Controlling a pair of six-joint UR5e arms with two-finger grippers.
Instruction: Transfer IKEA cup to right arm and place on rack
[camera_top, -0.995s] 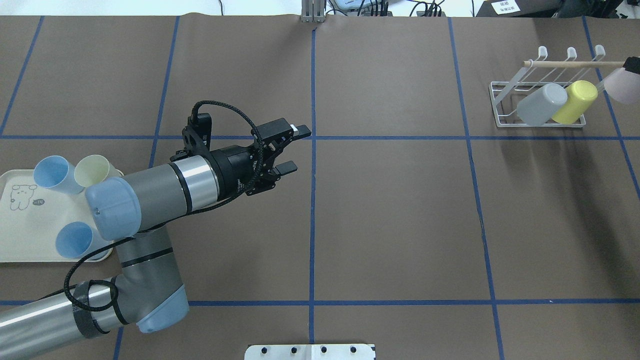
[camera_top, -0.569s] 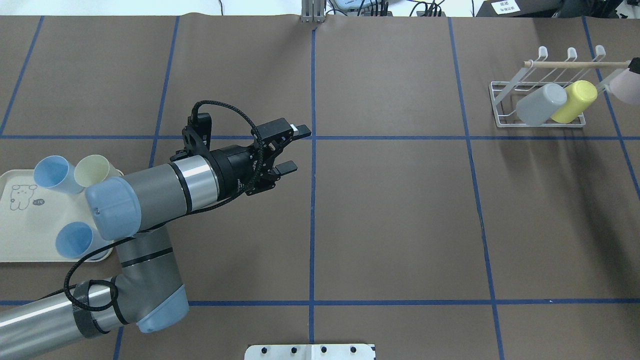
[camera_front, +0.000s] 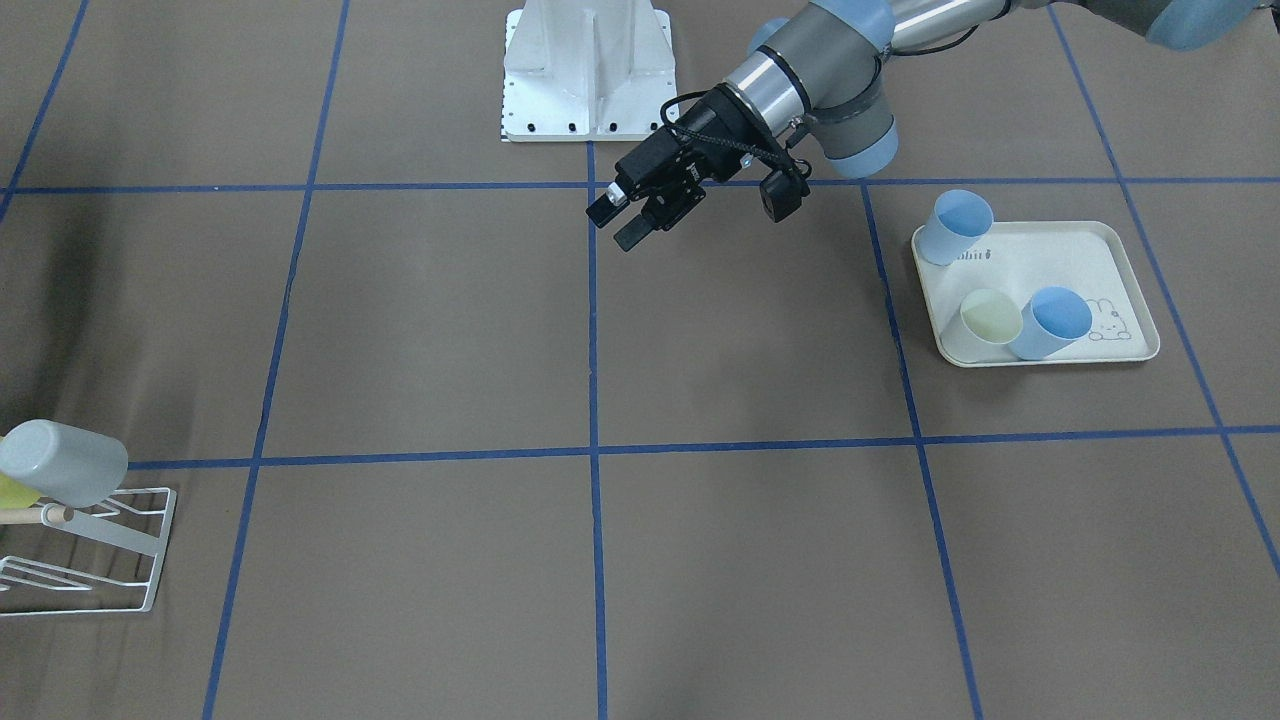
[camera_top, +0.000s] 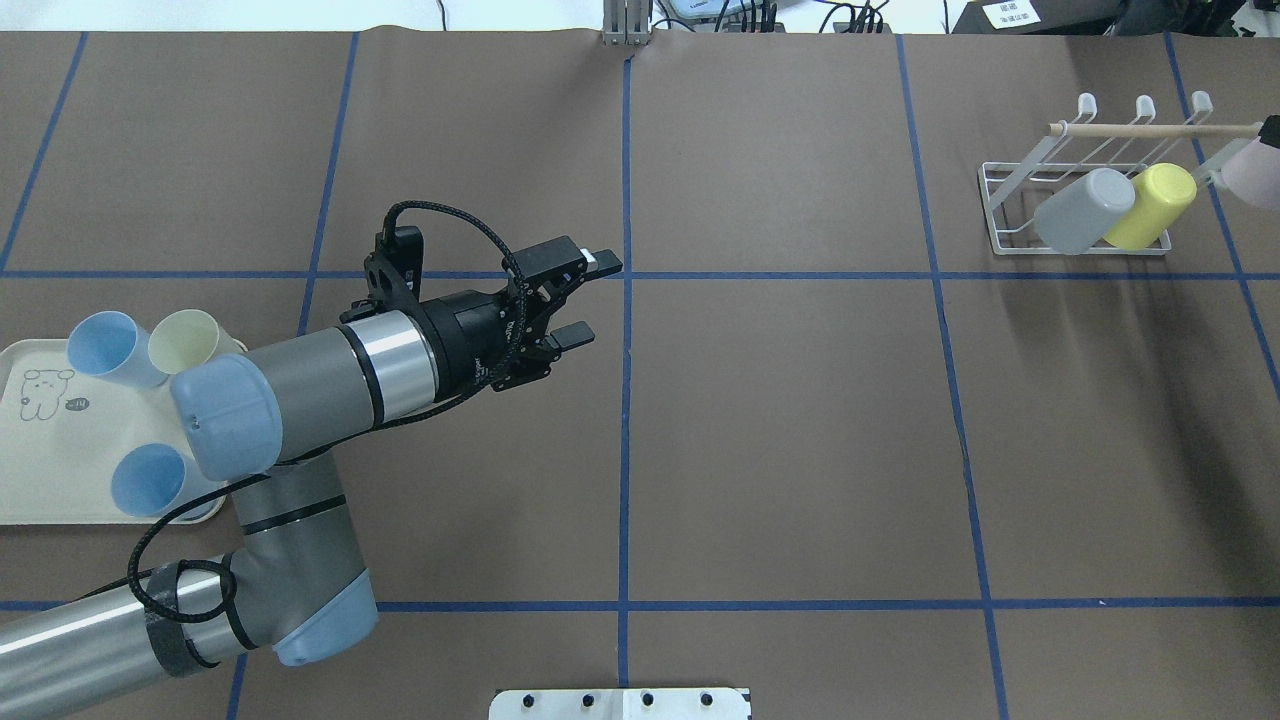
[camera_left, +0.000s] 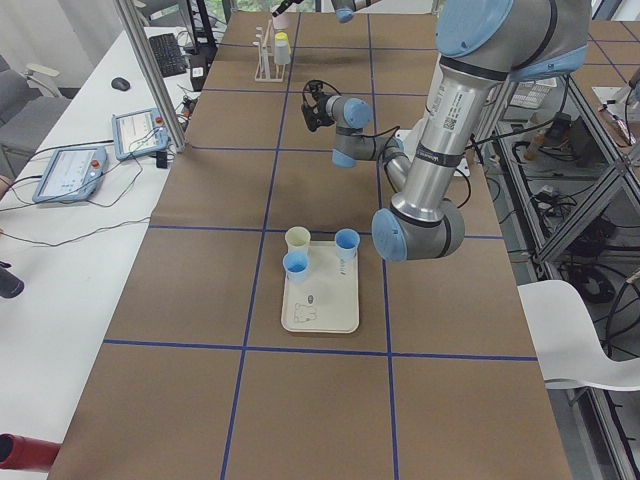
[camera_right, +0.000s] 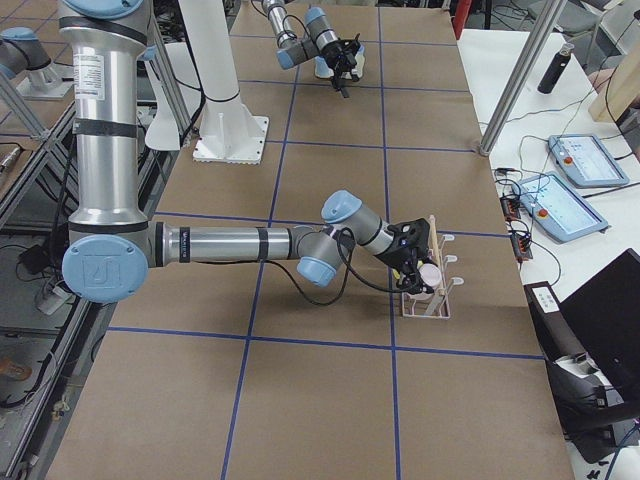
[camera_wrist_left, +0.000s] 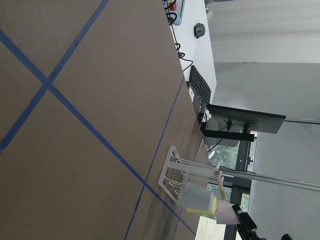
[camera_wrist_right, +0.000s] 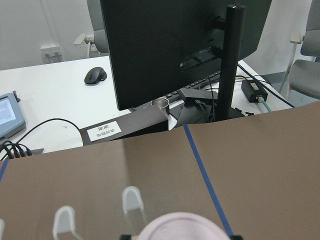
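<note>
Handover looks done. Your left gripper (camera_top: 590, 298) hangs wide and empty, centre-left of the overhead view. Your right gripper (camera_right: 415, 258) clamps the pink cup (camera_top: 1256, 176) beside the rack (camera_top: 1022, 172), upper right edge. Remaining: seat it, release.

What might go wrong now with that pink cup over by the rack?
The pink cup hangs right next to the yellow cup on the rack, so it may bump that one loose. If it misses a prong, it may push the light wire rack askew.
</note>
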